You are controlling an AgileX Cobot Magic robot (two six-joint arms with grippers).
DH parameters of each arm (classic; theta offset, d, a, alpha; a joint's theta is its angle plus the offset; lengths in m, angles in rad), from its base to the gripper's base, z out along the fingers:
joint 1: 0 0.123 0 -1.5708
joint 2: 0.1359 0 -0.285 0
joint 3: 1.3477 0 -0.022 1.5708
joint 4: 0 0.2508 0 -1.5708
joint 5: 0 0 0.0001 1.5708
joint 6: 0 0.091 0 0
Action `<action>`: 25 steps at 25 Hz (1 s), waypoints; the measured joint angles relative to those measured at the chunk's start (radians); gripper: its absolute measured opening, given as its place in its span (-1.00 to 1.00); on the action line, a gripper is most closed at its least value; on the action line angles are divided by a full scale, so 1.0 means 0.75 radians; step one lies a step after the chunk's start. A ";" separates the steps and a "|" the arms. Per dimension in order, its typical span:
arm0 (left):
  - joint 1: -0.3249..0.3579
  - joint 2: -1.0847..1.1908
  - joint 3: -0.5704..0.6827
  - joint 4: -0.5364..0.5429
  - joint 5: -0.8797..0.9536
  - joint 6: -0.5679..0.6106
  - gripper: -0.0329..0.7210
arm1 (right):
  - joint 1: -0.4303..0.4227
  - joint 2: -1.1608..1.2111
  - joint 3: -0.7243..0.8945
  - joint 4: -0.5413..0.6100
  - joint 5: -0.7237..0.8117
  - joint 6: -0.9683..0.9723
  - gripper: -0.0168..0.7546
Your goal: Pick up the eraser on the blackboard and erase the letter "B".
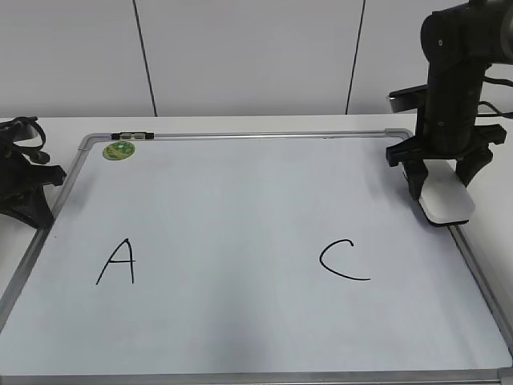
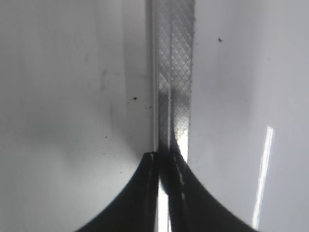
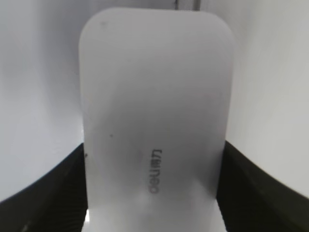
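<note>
The white oblong plastic eraser with rounded corners (image 1: 446, 200) is at the right edge of the large white dry-erase blackboard with a silver-grey metal frame (image 1: 240, 135), held between the fingers of the black right gripper (image 1: 442, 178), which are closed against its two long sides. In the right wrist view the eraser (image 3: 155, 121) runs lengthwise away from the camera, its long axis in line with the gripper's fingers (image 3: 46, 191), the grey lettering on top reading along that axis. In the exterior view its near end overhangs the frame's right rail; whether it touches the board cannot be told. The black left gripper (image 1: 24, 180) rests on the left rail, fingers (image 2: 145, 193) drawn together with only a narrow slit, holding nothing. On the board stand a black handwritten "A" (image 1: 117, 262), a black handwritten "C" (image 1: 341, 261) and a round green sticker (image 1: 119, 150); the space between the letters is blank.
</note>
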 joint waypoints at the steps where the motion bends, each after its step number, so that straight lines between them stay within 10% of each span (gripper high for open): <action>1: 0.000 0.000 0.000 0.000 0.000 0.000 -0.85 | 0.000 0.000 0.005 0.013 0.000 0.003 0.41; 25: 0.000 0.000 0.000 0.000 0.000 0.000 -0.84 | -0.002 -0.162 0.198 0.133 -0.007 0.019 0.41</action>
